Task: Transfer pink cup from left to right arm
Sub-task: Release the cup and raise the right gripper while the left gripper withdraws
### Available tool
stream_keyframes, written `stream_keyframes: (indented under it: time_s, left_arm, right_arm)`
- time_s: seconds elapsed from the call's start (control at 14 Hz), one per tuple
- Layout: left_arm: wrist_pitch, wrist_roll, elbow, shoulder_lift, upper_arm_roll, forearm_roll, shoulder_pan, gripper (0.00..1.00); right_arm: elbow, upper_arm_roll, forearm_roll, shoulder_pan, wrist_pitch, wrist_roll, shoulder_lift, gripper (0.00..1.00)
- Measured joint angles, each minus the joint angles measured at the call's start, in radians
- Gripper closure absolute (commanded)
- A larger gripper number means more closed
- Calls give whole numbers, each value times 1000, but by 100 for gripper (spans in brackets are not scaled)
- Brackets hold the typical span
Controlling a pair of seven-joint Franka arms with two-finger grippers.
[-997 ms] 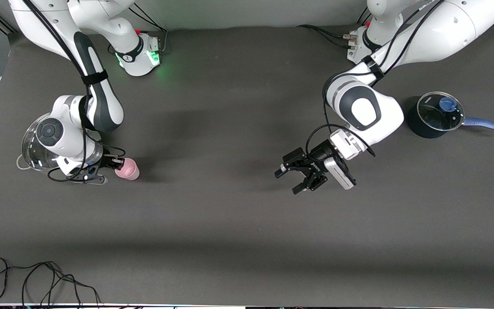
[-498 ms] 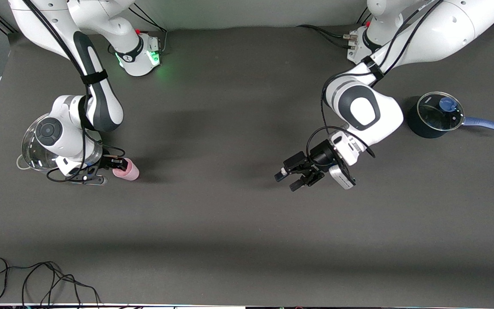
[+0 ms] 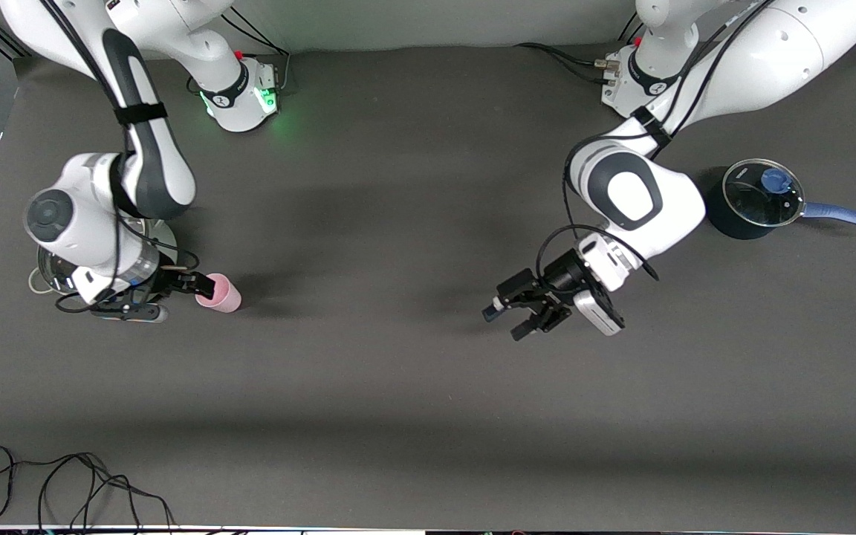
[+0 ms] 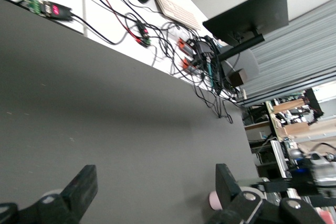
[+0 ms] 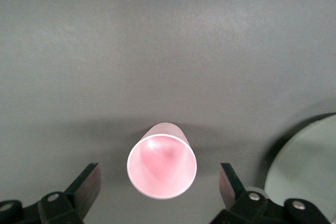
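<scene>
At the right arm's end of the table your pink cup [image 3: 221,292] now stands freed — the right gripper [image 3: 175,293] has spread and lifted; left gripper [image 3: 521,318] waits, spread — over bare mat

No text, label, brand, number or sign can be read on anything in these views, neither arms, cookware nor table.

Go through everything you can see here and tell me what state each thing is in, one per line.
pink cup: upright on the table, mouth open, empty, not held.
right gripper: open, fingers apart on either side of the cup, not touching it.
left gripper: open, empty, over bare table, waiting.
blue-handled pot: glass lid on.
glass lid: under the right arm, mostly hidden.
</scene>
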Motion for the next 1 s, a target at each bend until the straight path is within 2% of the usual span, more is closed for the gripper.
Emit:
stream_keyframes:
  time_s: [0.14, 0.28, 0.5, 0.64, 0.78, 1.0]
  left_arm:
    - [4, 0, 0, -2, 31, 3, 4, 0]
    - [27, 0, -1, -3, 57, 5, 17, 0]
    - [152, 0, -18, -18, 88, -11, 71, 0]
    - [178, 0, -41, -61, 138, -50, 104, 0]
    - [163, 0, -55, -102, 167, -64, 143, 0]
    - [147, -1, -67, -130, 170, -70, 194, 0]
  right_arm:
    - [56, -16, -7, 0, -100, 0, -40, 0]
    - [120, -32, -67, 0, -217, -2, -90, 0]
    - [244, -50, -108, -1, -448, -2, -148, 0]
    - [321, -62, -132, -1, -575, -3, -169, 0]
    - [383, -63, -155, -1, -667, -3, -189, 0]
    - [438, -67, -162, -2, -743, -3, -227, 0]
